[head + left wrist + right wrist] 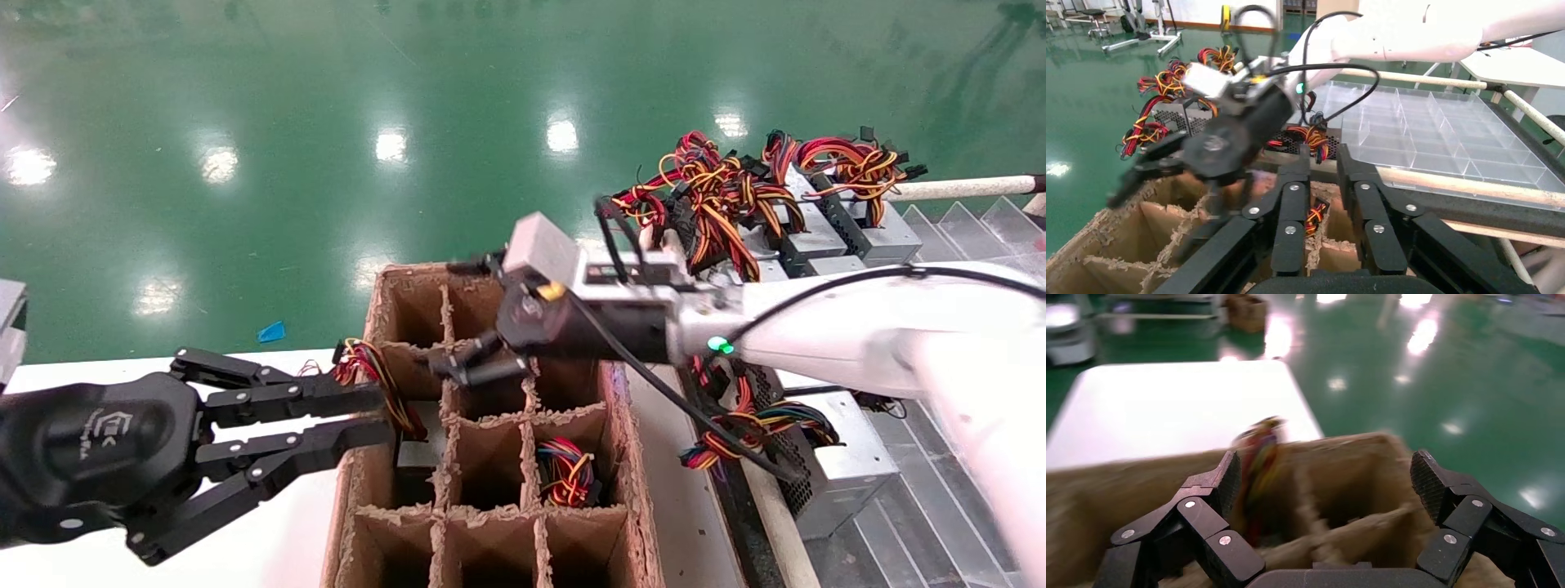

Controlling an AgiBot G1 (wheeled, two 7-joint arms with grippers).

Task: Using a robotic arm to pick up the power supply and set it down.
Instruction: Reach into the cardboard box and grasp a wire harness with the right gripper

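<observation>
Cardboard crate (629,457), centre frame: right end effector (470,359) spread open above its cells; left end effector (372,416), lower left, nearly closed beside power supply (417,447) wires (384,384).

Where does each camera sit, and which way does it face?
Head: above, looking down at the box; left gripper and right gripper show.
Left wrist: behind the left gripper, facing over the box toward the right gripper and tray.
Right wrist: behind the open right gripper, facing the box and table.
All share the box.
</observation>
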